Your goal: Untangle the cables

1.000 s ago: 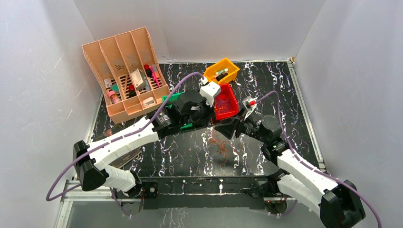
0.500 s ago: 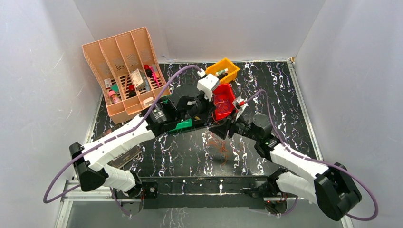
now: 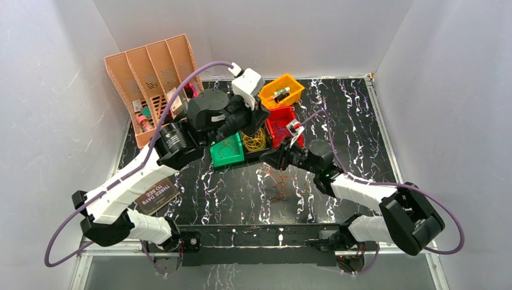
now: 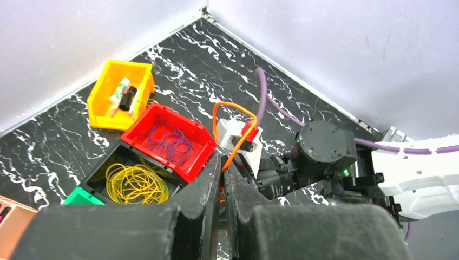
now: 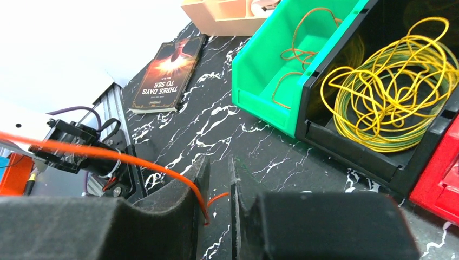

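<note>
My left gripper (image 4: 223,163) is shut on a thin orange cable (image 4: 234,111), which loops up from its tips and arcs over the right arm's wrist camera. In the top view the left gripper (image 3: 259,121) hangs raised over the bins. The right gripper (image 5: 218,162) is low over the table with its jaws a narrow gap apart. The same orange cable (image 5: 108,153) runs down between them against the left finger. A tangle of orange and red cables (image 3: 279,184) lies on the table below the right gripper (image 3: 273,158).
A green bin (image 3: 226,151) holds an orange loop, a black bin (image 5: 346,146) yellow loops, a red bin (image 4: 192,127) purple ones. A yellow bin (image 3: 281,90) stands behind. A pink organiser (image 3: 151,78) is at the back left, a book (image 3: 156,193) at the front left.
The left arm has lifted, uncovering the green and black bins. The right gripper has slid left and its jaws have narrowed around the orange cable.
</note>
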